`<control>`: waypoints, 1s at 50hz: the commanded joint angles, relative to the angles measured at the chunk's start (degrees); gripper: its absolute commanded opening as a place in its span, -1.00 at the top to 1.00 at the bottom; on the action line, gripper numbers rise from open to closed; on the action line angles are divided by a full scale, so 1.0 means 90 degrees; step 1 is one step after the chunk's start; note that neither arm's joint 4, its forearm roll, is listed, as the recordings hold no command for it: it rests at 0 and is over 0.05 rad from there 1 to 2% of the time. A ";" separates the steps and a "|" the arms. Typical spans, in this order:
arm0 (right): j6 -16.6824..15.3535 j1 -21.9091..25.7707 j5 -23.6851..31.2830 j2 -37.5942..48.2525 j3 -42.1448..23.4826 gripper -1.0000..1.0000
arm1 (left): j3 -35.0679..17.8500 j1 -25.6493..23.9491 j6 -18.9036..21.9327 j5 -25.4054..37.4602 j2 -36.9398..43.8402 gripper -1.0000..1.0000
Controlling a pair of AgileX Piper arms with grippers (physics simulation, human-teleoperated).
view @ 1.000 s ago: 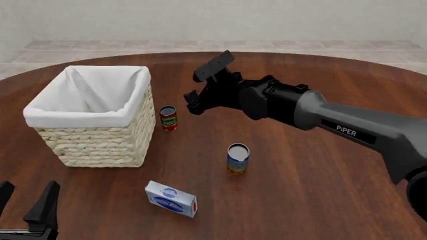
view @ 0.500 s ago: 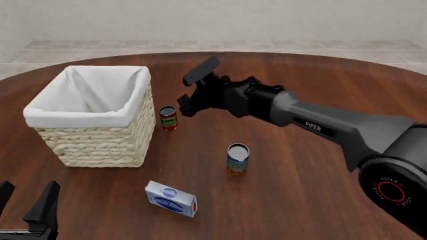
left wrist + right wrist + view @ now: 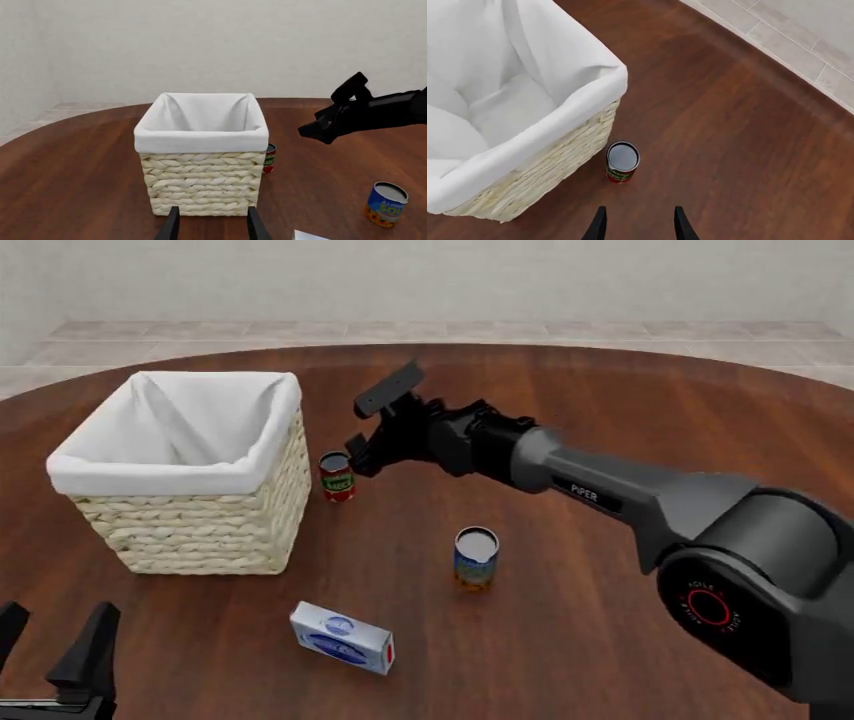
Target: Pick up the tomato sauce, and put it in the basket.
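The tomato sauce is a small red can with a green label and grey top. It stands upright on the table just right of the basket, a pale wicker basket with a white liner. My right gripper hovers open just above and to the right of the can, not touching it. In the right wrist view the can stands ahead of the open fingertips, beside the basket. My left gripper is open and empty at the near left. In the left wrist view the can peeks out behind the basket.
A taller blue-and-orange can stands right of centre, also in the left wrist view. A blue-and-white box lies near the front. The right arm stretches across from the right.
My right gripper has moved left and slightly down, coming closer over the tomato sauce can. The left gripper and the objects have not moved.
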 commanded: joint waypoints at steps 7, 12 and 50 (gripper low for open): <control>0.0042 0.0011 0.0089 0.0558 -0.0512 -1.00 | 0.0000 0.0000 0.0000 0.0000 0.0000 -1.00; 0.0059 -0.0002 0.0165 0.0693 -0.0706 -1.00 | 0.0000 0.0000 0.0000 0.0000 0.0000 -1.00; 0.0162 -0.0130 0.0579 0.1994 -0.2053 -1.00 | 0.0000 0.0000 0.0000 0.0000 0.0000 -1.00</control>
